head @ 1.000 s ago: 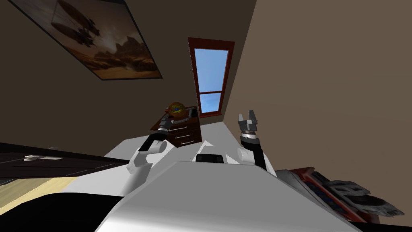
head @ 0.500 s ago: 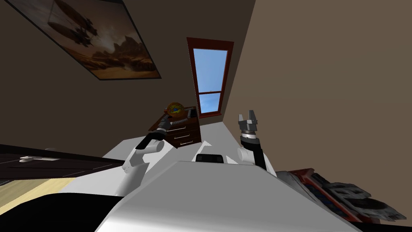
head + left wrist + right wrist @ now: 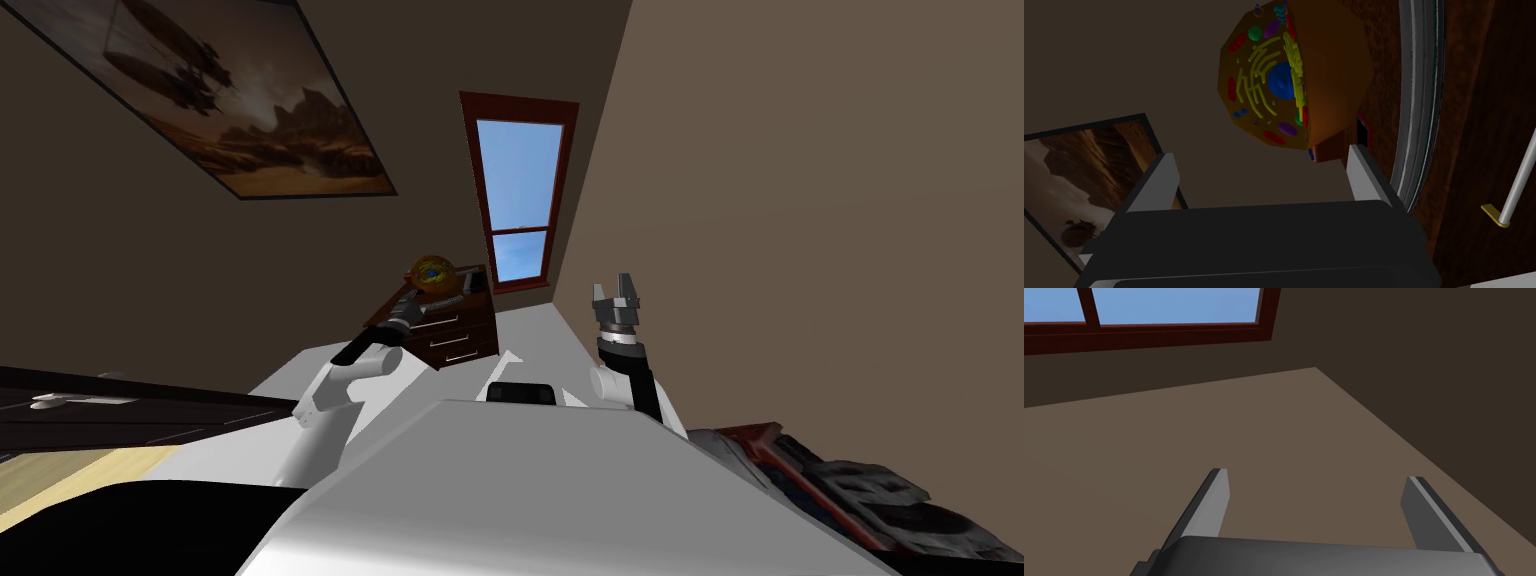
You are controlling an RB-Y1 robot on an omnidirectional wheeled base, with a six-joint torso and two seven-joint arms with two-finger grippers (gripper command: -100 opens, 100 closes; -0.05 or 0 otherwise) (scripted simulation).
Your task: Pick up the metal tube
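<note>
Presently grips nothing: spreads the fingers (image 3: 1156,182) of the left gripper (image 3: 1261,152) wide, aimed at a cell model (image 3: 1289,75) at twelve o'clock. Leaves the metal tube (image 3: 1421,90) lying on the dresser (image 3: 460,338) top just outside one finger, untouched. Needs aligning, closing, lifting. Holds the right gripper (image 3: 1316,474) parted, empty, at one o'clock. Shows dresser drawers shut at eleven o'clock, contents hidden.

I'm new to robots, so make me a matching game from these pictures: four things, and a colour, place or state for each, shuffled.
Things:
1. cell model
2. window frame
3. grey tube
4. right gripper

Descriptions:
a. dark red
b. open and empty
c. orange-brown with a blue core
d. lying on top of the dresser

Pairs: 1-c, 2-a, 3-d, 4-b.
</note>
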